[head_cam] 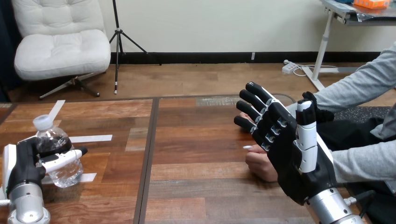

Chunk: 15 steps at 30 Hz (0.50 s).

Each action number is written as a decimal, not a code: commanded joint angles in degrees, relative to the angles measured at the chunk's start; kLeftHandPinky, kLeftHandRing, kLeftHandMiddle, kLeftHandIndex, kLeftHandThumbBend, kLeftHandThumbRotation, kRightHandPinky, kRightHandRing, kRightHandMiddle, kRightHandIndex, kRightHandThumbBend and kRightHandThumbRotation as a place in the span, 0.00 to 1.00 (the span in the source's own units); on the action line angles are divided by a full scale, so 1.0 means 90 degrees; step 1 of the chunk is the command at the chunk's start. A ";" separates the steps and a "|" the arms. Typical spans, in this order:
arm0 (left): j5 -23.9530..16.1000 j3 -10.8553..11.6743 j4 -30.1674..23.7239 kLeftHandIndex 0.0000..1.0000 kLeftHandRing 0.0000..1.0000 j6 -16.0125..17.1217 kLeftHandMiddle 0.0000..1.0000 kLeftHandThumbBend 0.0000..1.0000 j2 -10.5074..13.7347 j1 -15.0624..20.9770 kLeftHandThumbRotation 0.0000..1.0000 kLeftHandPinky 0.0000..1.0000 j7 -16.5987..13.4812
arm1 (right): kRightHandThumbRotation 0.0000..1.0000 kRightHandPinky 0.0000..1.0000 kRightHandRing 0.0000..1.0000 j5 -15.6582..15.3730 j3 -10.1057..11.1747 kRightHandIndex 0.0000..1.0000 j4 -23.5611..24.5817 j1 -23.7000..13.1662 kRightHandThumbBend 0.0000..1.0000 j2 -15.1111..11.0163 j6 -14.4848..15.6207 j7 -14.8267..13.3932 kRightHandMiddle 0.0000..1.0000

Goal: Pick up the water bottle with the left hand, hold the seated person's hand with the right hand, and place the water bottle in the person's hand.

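A clear water bottle point(66, 173) with a white cap stands upright on the wooden table point(196, 135) at the near left. My left hand point(23, 164) is curled round it, with the thumb across its front and fingers behind it. At the right, my right hand point(290, 158) is raised with its fingers straight and spread. It is in front of the person's hand point(260, 166), which rests on the table just left of my palm and is partly hidden by it. I cannot tell whether the two touch.
White tape strips point(91, 138) lie on the table beside the bottle. The person's grey-sleeved arms point(359, 163) reach in from the right edge. A dark seam point(148, 158) runs down the tabletop between its two halves.
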State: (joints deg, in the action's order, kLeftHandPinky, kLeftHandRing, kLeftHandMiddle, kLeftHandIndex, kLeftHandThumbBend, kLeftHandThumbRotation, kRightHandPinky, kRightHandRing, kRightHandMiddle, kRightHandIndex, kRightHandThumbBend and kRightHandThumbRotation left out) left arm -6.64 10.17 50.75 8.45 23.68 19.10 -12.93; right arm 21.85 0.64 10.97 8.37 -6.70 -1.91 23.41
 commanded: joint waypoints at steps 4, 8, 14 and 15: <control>-0.0035 -0.0040 0.0023 0.48 0.46 0.0241 0.47 0.79 0.0071 0.0457 0.00 0.42 -0.0090 | 1.00 0.89 0.94 0.0072 0.0037 0.91 0.0304 -0.0212 0.82 0.0031 -0.0069 -0.0002 0.93; -0.0009 -0.0030 -0.0057 0.48 0.46 0.0248 0.47 0.79 0.0055 0.0422 0.00 0.42 -0.0073 | 1.00 0.89 0.94 0.0072 0.0036 0.91 0.0302 -0.0215 0.82 0.0030 -0.0063 -0.0003 0.93; -0.0010 -0.0033 -0.0058 0.48 0.46 0.0273 0.47 0.80 0.0046 0.0407 0.00 0.42 -0.0081 | 1.00 0.89 0.94 0.0062 0.0038 0.91 0.0275 -0.0220 0.82 0.0028 -0.0091 0.0011 0.93; -0.0014 -0.0035 -0.0059 0.48 0.46 0.0261 0.47 0.80 0.0047 0.0409 0.00 0.42 -0.0085 | 1.00 0.89 0.94 0.0064 0.0039 0.91 0.0269 -0.0221 0.82 0.0028 -0.0097 0.0015 0.93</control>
State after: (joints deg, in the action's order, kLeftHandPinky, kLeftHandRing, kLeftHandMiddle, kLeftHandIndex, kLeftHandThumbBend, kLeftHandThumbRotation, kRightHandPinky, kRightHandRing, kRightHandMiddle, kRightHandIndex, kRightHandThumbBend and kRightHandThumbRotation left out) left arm -6.63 10.15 51.04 9.24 23.68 19.15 -13.18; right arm 21.85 0.63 10.97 8.37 -6.70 -1.91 23.40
